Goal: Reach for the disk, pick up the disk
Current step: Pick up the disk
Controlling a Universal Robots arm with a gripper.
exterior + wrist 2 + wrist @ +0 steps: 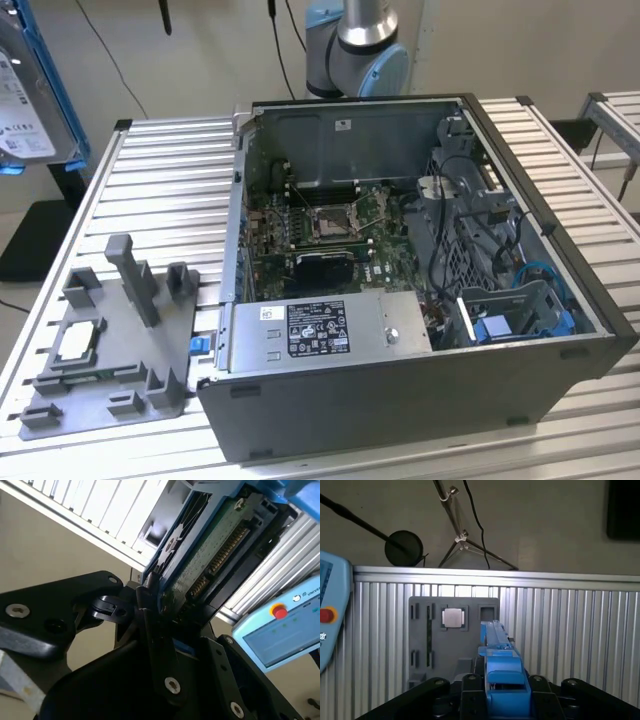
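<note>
The room light is soft and even, and shadows stay faint. In the exterior view the ribbed aluminium table point(150, 170) is bright, while the inside of the open dark-grey computer case point(400, 400) sits in shade. In the second wrist view the slats beyond the black claw point(155, 597) burn out to white. The silver-grey hard drive in its blue bracket point(210, 555), pinched in the claw, is shaded underneath. Beyond the claw in the first wrist view, a small square silver chip point(453, 617) glares pale.
</note>
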